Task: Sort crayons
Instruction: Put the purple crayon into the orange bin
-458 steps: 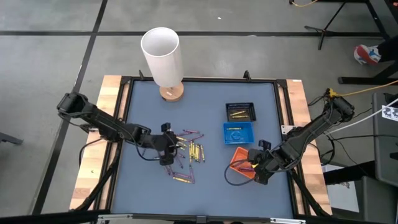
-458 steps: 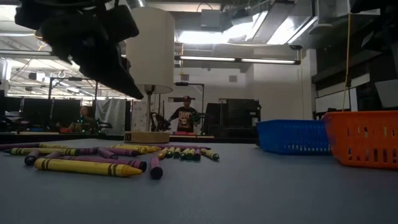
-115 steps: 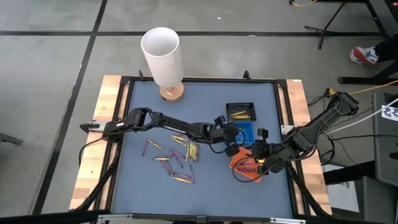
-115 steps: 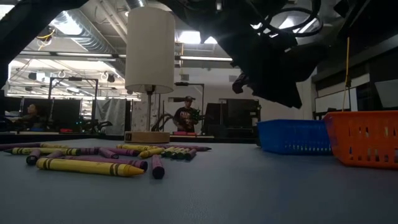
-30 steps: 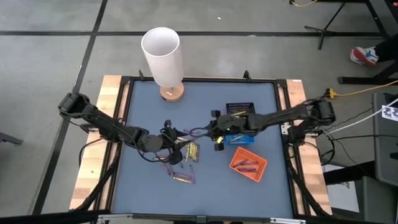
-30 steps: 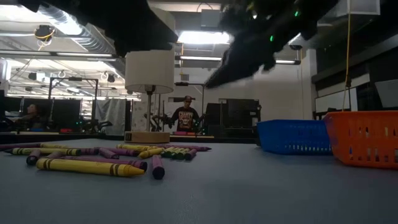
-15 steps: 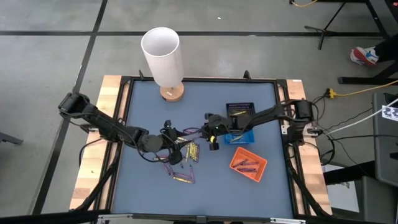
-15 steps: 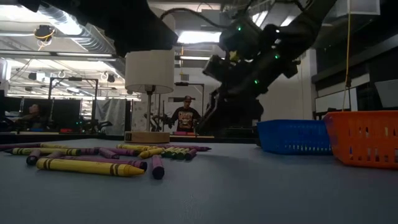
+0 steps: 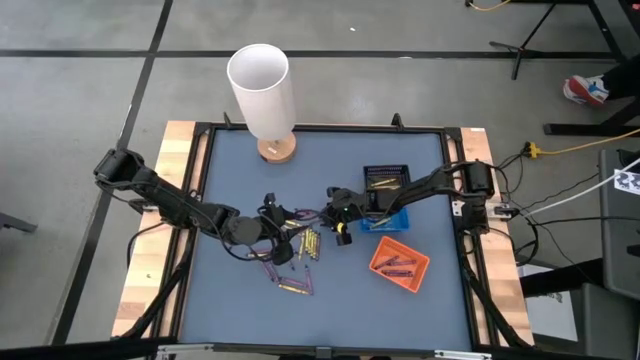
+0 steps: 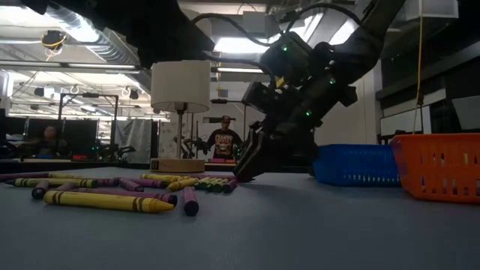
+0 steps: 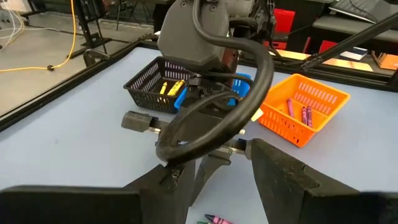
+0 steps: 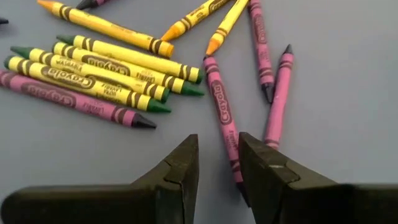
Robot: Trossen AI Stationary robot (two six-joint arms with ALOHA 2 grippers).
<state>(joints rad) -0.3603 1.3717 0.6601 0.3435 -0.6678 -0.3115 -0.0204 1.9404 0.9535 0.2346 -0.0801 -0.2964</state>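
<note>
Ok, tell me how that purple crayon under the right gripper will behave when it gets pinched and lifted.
The purple crayon looks like a thin, round stick lying flat, so it would likely roll if nudged sideways. It seems stiff and light, with a paper wrapper that should give some grip. The right gripper is open over one end; pinched off-centre, it may droop or swing, and another purple crayon beside it could be bumped.

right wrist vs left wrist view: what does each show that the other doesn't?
Right wrist only: the loose crayons up close, yellow and purple, with a purple crayon running towards the gap between the right gripper fingers.
Left wrist only: the black tray holding yellow crayons, the orange tray holding purple ones, and the right arm.
Shared: the grey-blue table.
</note>
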